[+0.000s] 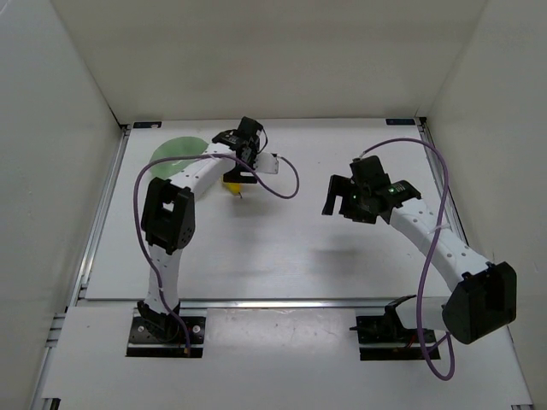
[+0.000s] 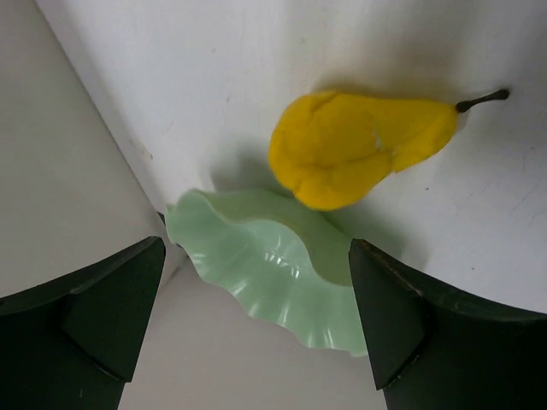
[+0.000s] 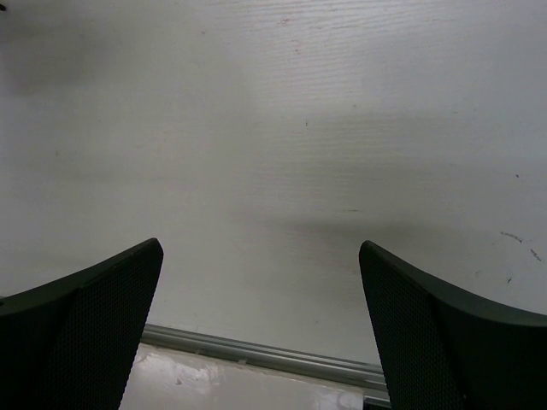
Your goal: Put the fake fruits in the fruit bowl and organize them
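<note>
Pale mint-green glossy bowl with wavy scalloped rim (image 1: 175, 154) is sitting far left on the white table (image 1: 282, 256). Left gripper (image 2: 256, 248) is hovering above its right rim, jaws spread, gripping nothing. Small bright yellow pear-shaped fake fruit with thin dark stem (image 2: 359, 145) is lying on the table just right of the bowl, outside it. Right gripper (image 3: 261, 248) is hanging right of centre, jaws apart, empty.

Seen from above, the left arm (image 1: 195, 173) covers most of the pear (image 1: 232, 184), leaving only a yellow sliver, and it overlaps the near rim of the bowl (image 1: 175, 154). In the left wrist view one end of the bowl passes behind a finger (image 2: 427, 333). Both wrist views crop their jaws at the lower edge.
</note>
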